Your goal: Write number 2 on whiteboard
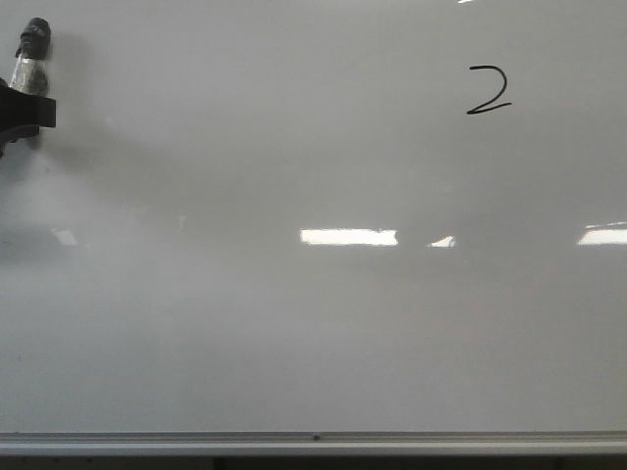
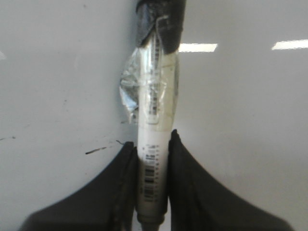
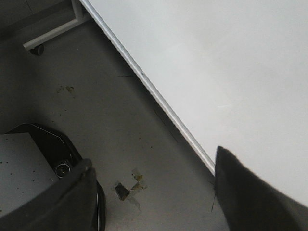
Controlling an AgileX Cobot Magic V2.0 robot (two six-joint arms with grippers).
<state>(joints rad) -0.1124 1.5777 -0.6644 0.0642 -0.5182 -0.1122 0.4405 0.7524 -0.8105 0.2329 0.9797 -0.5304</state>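
Observation:
The whiteboard fills the front view, glossy and pale grey. A small black number 2 is drawn on its upper right part. At the far left edge my left gripper is shut on a white marker with a dark taped end. The left wrist view shows the marker clamped between both fingers of the left gripper, over the board. My right gripper is open with nothing in it, over the floor beside the whiteboard.
A silver edge rail runs along the board's near side, seen also as the rail. A short stray black mark lies on the board near the marker. On the grey floor stand a dark base unit and a stand's caster.

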